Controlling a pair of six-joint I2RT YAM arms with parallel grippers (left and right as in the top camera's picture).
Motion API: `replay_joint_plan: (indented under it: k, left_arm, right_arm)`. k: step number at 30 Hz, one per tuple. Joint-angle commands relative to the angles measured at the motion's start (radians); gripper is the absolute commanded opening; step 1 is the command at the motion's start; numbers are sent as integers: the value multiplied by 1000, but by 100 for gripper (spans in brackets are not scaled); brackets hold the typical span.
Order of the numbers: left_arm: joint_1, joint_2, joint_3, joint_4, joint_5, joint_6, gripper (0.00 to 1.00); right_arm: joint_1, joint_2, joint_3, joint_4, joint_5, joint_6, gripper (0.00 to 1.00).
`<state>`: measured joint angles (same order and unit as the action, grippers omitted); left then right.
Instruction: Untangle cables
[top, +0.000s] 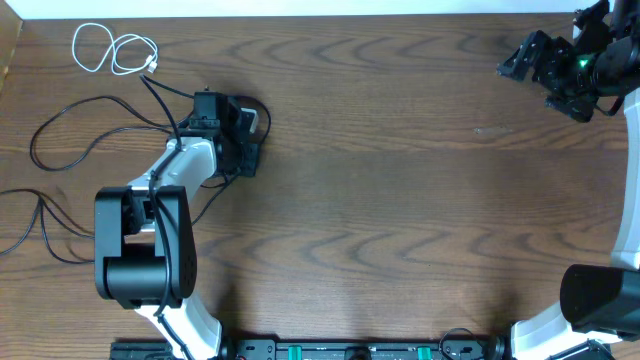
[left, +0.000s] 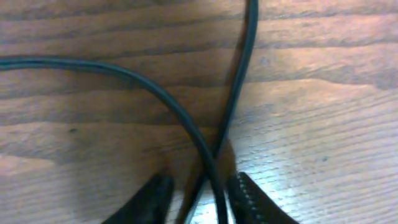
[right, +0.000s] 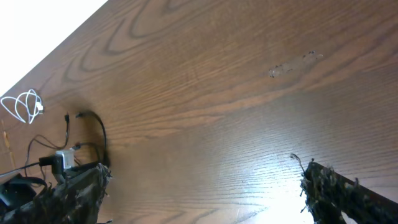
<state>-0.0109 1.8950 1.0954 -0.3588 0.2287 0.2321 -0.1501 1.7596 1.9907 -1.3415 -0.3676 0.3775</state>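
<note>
Two black cables (left: 186, 118) cross on the wood in the left wrist view. Both run down between the dark fingers (left: 152, 199) of my left gripper (left: 200, 194), which stands a little open with gaps beside them. From overhead, the left gripper (top: 250, 135) sits low at the table's upper left, with black cable loops (top: 36, 140) trailing off to its left. A short white cable (top: 115, 50) lies coiled apart at the far left corner, and also shows as the white coil (right: 25, 106). My right gripper (top: 535, 82) hovers wide open at the far right, its jaws (right: 202, 193) holding nothing.
More black cable (top: 45, 215) snakes off the table's left edge beside the left arm's base (top: 140, 250). The right arm's base (top: 600, 295) stands at the lower right. The brown wooden table (top: 400, 180) stretches between the two arms.
</note>
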Motion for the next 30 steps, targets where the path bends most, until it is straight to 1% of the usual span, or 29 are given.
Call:
replay_joint_plan:
  k: [1, 2, 3, 7, 14, 18, 23, 25, 30]
  left_arm:
    - [-2, 74, -25, -18, 3, 3, 19]
    - [-2, 74, -25, -21, 3, 3, 12]
    - [-2, 74, -25, -23, 3, 3, 8]
    - [-7, 73, -24, -63, 4, 20, 7]
    - [-59, 50, -23, -232, 14, 162, 7]
    - [-66, 12, -23, -314, 16, 160, 7]
    - [-66, -56, -23, -381, 34, 99, 7]
    - [-65, -84, -23, -397, 61, 99, 7]
    - [-63, -130, -23, -393, 45, 99, 7]
  right_arm:
    - [8, -13, 13, 0, -5, -12, 99]
    - [8, -13, 13, -2, -5, -12, 99]
    - [8, -13, 13, -2, -5, -12, 99]
    - [8, -13, 13, -1, -5, -12, 99]
    - [8, -13, 13, -1, -5, -12, 99]
    - [8, -13, 13, 4, -5, -11, 99]
    - [8, -13, 13, 18, -6, -11, 99]
    - [8, -13, 13, 18, -6, -11, 99]
    - [8, -13, 13, 11, -6, -11, 99]
